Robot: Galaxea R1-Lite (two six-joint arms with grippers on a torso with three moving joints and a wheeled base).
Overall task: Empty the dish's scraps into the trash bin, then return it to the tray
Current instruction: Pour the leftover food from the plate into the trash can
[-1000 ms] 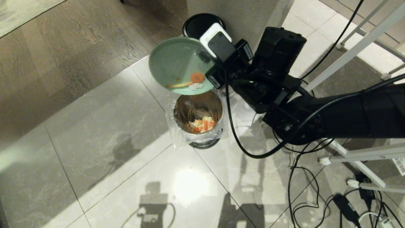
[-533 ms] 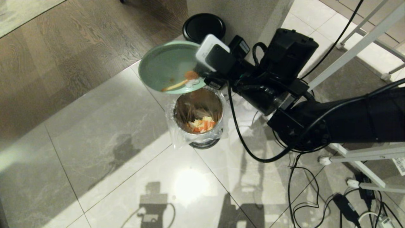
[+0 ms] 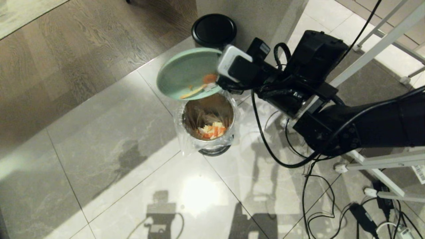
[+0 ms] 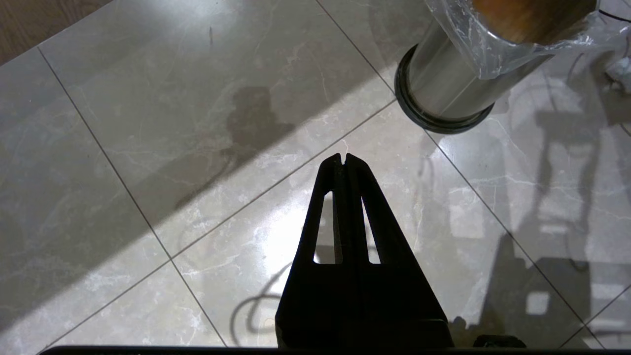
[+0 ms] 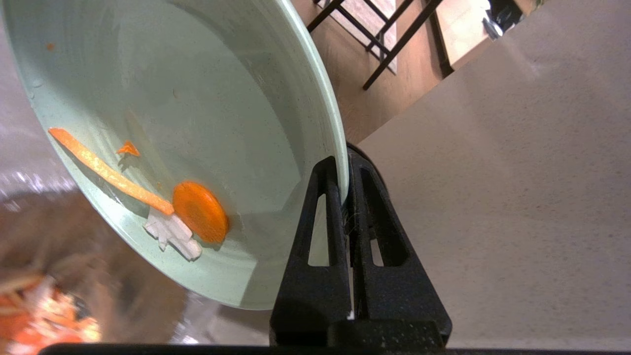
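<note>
Grip: right claw clamped on plate rim, upper centre.
Risk: scraps stuck; may miss bin if tilted wrong.

The right gripper swings the tilted dish left, then back over the trash bin. The scraps slide slightly along its low edge.

In the head view the right gripper's own white-and-black wrist housing covers its fingertips and the rim of the round mint-green plate beside them. In the right wrist view, past the right gripper, the orange and pale scraps in the bin are blurred and cut by the edge. Beyond the left gripper, the shiny steel bag-lined bin runs out of view.
</note>
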